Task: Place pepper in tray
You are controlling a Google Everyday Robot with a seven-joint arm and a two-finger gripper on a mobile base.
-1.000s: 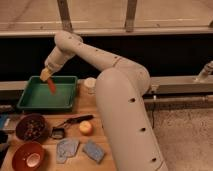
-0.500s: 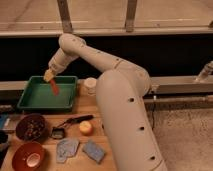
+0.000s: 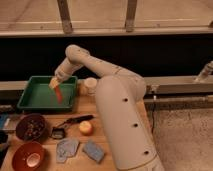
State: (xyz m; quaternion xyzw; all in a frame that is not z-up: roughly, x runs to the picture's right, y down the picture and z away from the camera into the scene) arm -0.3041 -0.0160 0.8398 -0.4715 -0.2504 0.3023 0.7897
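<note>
One pepper point(image 3: 58, 93) | clamped in end effector point(image 3: 53, 83) | above tray point(image 3: 30, 102)

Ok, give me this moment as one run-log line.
step: carry pepper to tray | gripper: shut on pepper, above tray | pepper: hanging down, not released | nearby: white cup

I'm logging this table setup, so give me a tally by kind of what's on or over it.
Trays: 1, green tray
Peppers: 1, pepper, held over the tray by the shut claw
Bowls: 2, dark bowl, red bowl
Round fruit: 1
Blue-grey sponges: 2
White cups: 1
Total: 8, not counting black utensils
</note>
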